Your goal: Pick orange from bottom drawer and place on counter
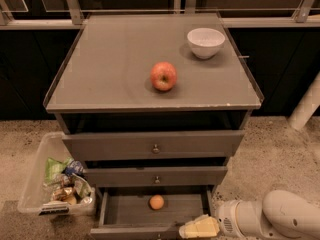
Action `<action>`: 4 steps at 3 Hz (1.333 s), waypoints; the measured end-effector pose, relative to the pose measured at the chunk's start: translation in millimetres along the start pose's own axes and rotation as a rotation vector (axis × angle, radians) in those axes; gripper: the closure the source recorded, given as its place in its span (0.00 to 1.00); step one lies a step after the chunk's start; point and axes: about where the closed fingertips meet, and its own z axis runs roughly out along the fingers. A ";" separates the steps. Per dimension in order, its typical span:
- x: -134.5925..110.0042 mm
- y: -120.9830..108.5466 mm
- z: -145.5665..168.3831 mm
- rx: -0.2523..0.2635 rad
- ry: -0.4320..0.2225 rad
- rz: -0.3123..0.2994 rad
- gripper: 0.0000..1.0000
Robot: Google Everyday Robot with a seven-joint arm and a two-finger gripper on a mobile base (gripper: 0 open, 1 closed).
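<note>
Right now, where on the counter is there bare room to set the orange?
The counter is bare across its left half, edge to apple, and along the front strip before the apple. The bowl crowds the back right corner. The orange lies in the open drawer, the claw by its front right corner.
</note>
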 end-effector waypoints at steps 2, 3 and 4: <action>18.6 -3.3 19.6 -0.049 0.002 0.032 0.00; 27.0 -2.7 23.7 -0.058 -0.034 0.031 0.00; 23.3 -15.2 39.6 -0.052 -0.139 -0.024 0.00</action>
